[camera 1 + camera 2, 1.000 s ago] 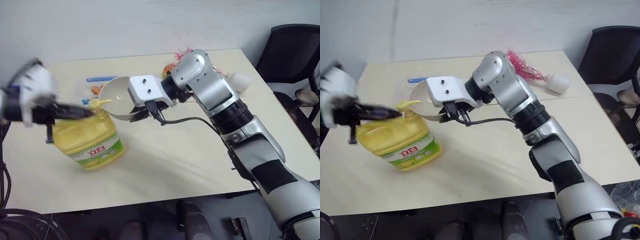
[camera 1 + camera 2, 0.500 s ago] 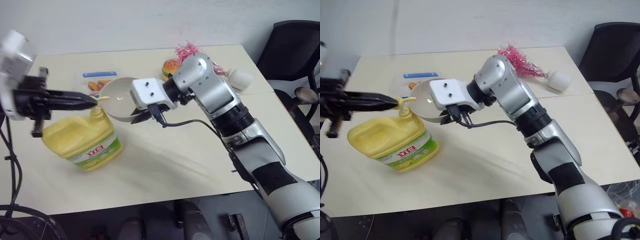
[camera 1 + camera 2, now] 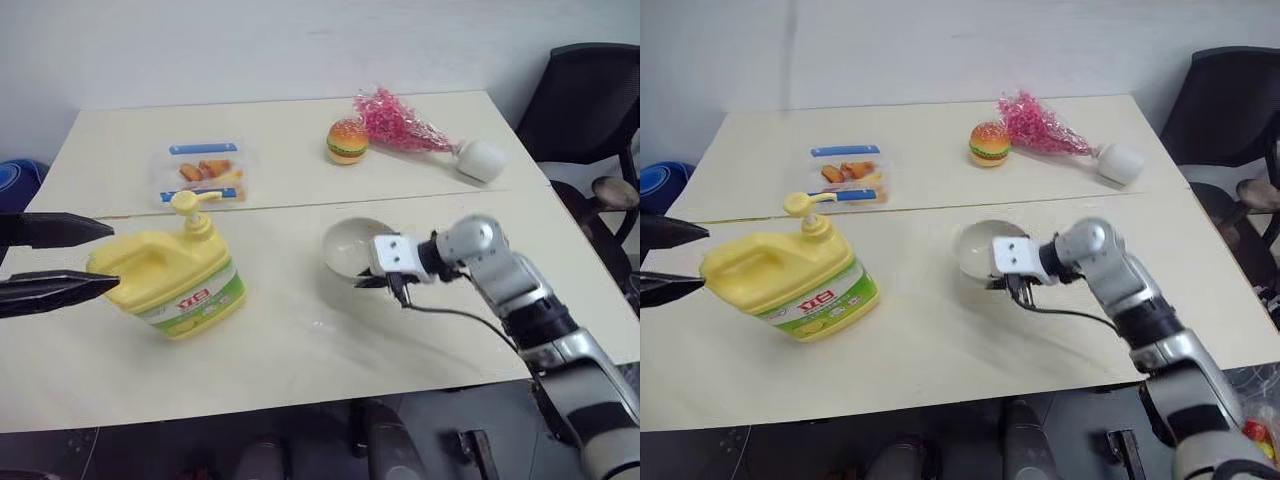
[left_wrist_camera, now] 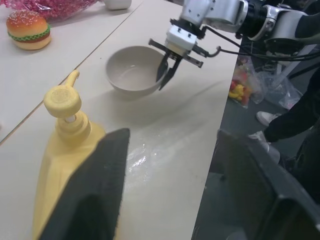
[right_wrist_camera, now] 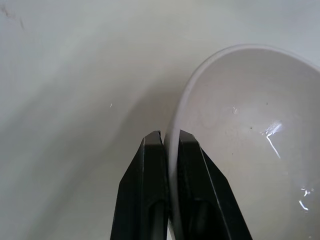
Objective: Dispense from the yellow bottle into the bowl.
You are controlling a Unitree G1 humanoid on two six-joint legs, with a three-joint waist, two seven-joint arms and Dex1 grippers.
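Note:
The yellow bottle [image 3: 172, 288] stands at the table's left, its pump top [image 3: 184, 203] pointing toward the bowl. My left gripper [image 3: 113, 256] hovers open just off the bottle's handle end, with nothing between its black fingers [image 4: 95, 190]. The off-white bowl [image 3: 348, 245] is just above the table top right of the bottle, a hand's width from it. My right gripper [image 3: 365, 282] is shut on the bowl's near rim; the right wrist view has the rim [image 5: 175, 115] pinched between the two fingertips. A few glossy drops [image 5: 272, 132] lie inside the bowl.
A clear food box [image 3: 203, 170] with blue strips sits behind the bottle. A toy burger [image 3: 347, 140] and a pink flower bunch in a tipped white vase [image 3: 480, 160] lie at the back right. A black chair [image 3: 590, 100] stands beyond the table's right edge.
My right arm carried the bowl down and right, from beside the pump spout to just above the table. My left gripper came off the pump, drew back left and opened.

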